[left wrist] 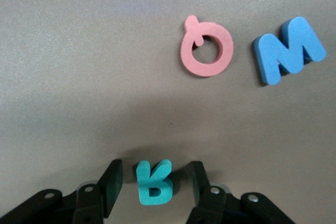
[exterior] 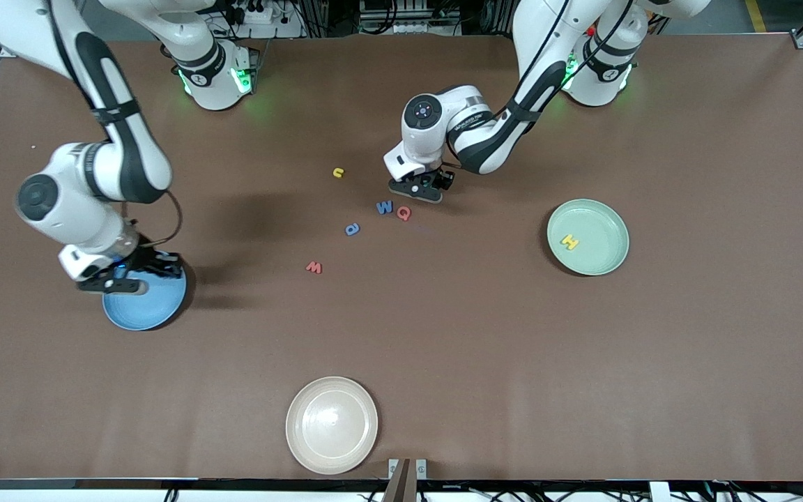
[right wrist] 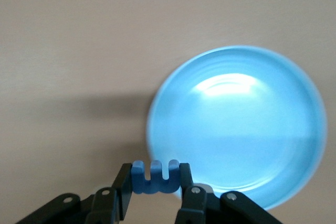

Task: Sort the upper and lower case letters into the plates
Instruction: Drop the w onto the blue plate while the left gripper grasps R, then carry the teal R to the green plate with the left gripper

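the left gripper (exterior: 421,187) is down at the table (exterior: 485,348) near its middle, just beside the blue w (exterior: 384,207) and the pink q (exterior: 404,213). in the left wrist view its fingers (left wrist: 111,184) stand apart on either side of a teal letter (left wrist: 154,182), with a gap on each side, so they are not yet clamped on it. the same view shows the pink q (left wrist: 207,50) and blue w (left wrist: 287,49) lying flat close together.

the right gripper (exterior: 117,277) hangs over the edge of the blue plate (exterior: 154,307) toward the right arm's end of the table. its fingers (right wrist: 124,183) are clamped on a small blue letter (right wrist: 155,176), held above the blue plate's (right wrist: 236,124) rim.

the mint green plate (exterior: 588,236) sits toward the left arm's end and holds a yellow h (exterior: 569,242). loose on the table are a yellow letter (exterior: 338,172), a blue letter (exterior: 352,228) and a red w (exterior: 314,267), the red one nearest the front camera. a cream-white plate (exterior: 332,424) lies at the near edge.
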{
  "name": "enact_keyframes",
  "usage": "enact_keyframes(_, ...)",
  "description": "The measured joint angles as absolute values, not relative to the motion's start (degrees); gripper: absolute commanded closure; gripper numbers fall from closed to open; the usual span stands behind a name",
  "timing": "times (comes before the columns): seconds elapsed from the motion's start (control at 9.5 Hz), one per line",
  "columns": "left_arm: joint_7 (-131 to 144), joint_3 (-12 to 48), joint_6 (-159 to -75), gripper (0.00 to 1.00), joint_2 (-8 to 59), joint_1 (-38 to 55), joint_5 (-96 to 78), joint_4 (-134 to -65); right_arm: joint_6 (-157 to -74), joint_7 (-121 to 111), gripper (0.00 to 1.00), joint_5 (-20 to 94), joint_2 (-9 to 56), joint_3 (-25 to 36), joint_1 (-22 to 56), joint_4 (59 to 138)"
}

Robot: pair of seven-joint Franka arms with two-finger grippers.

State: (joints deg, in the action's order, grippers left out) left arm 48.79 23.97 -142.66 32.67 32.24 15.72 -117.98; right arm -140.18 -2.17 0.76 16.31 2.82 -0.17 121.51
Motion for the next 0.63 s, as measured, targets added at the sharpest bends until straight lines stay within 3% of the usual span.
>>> enact_keyframes(0.11,48.82,24.05,-142.66,0.94,32.51,32.25,15.72,-117.89,-140.01,-3.14,0.72,-2.67,17.57,2.81,-2.20,120.00)
enact_keyframes(0.21,48.86,24.06,-142.61,1.00,32.40,32.24,15.72,-117.87,-140.02,-5.13,0.01,-3.90,18.86,2.83,-3.82,118.79)
enact_keyframes(0.63,47.46,23.62,-137.70,1.00,31.95,30.66,15.72,-116.77,-135.03,-7.91,0.00,-4.48,20.15,2.13,-4.23,115.19)
